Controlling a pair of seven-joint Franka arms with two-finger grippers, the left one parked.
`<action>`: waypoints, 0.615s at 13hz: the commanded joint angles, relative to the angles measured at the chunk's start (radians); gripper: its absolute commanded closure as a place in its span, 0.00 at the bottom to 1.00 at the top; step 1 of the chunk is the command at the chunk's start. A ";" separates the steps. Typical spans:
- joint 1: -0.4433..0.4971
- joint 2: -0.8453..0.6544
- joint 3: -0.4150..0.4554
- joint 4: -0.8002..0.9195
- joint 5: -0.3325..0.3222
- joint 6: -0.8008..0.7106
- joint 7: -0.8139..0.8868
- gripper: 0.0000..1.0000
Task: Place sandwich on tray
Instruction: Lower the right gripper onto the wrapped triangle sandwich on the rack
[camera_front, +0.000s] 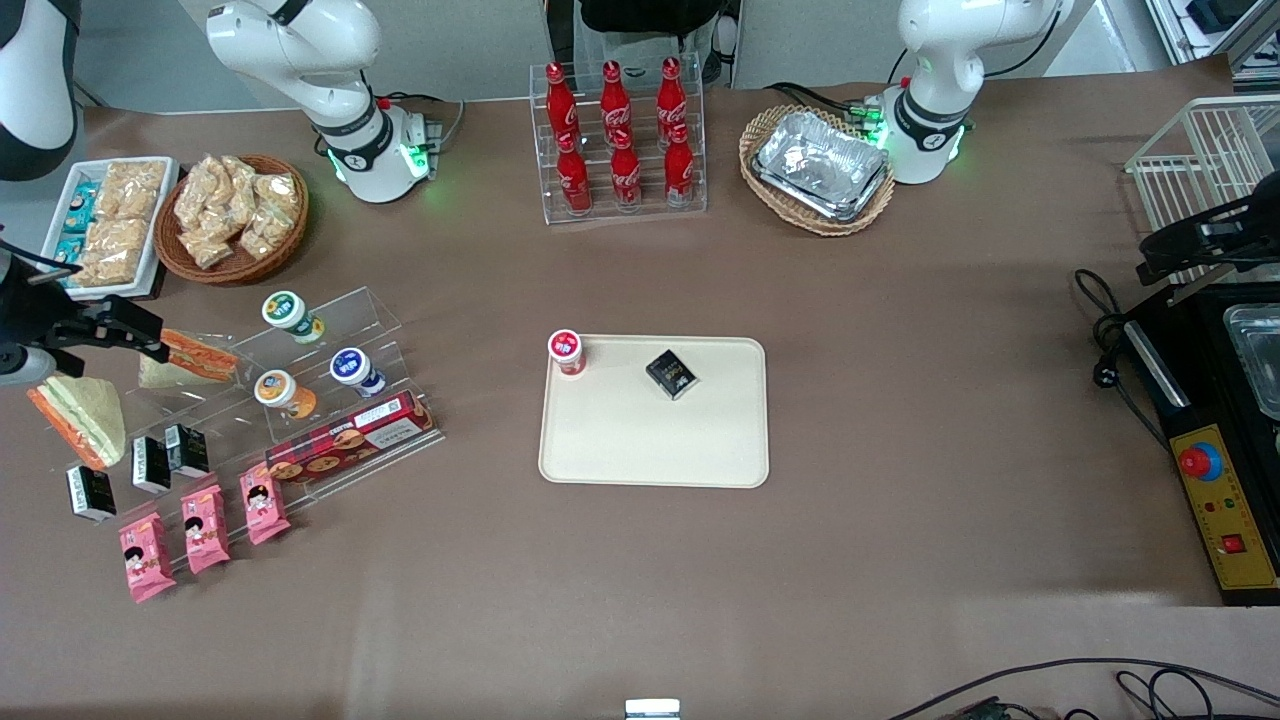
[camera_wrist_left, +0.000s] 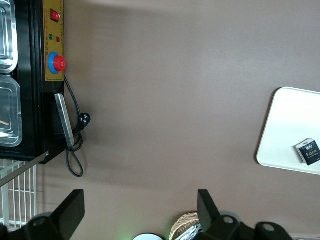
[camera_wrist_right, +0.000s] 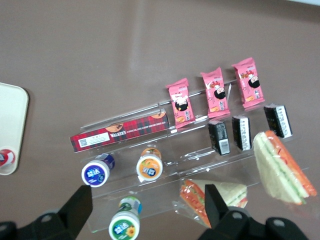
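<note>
front view: brown table (camera_front: 900, 450); open gripper (camera_front: 95, 335) above sandwich (camera_front: 82, 418).

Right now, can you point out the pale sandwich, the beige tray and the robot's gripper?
sandwich (camera_front: 88, 415): front view, on its pale bread face.
tray (camera_front: 650, 445): front view, on a bare part of its floor.
gripper (camera_wrist_right: 147, 212): right wrist view, midway between its open fingertips, above the snack shelf.

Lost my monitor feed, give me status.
End effector open, empty, above the snack shelf. Sandwich on table, untouched. Tray holds a red-lidded cup and dark box; room remains.
</note>
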 joint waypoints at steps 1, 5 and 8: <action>-0.016 0.052 -0.062 0.021 0.016 0.017 -0.132 0.00; -0.016 0.056 -0.174 0.021 0.016 0.025 -0.276 0.00; -0.018 0.077 -0.247 0.021 0.016 0.025 -0.373 0.00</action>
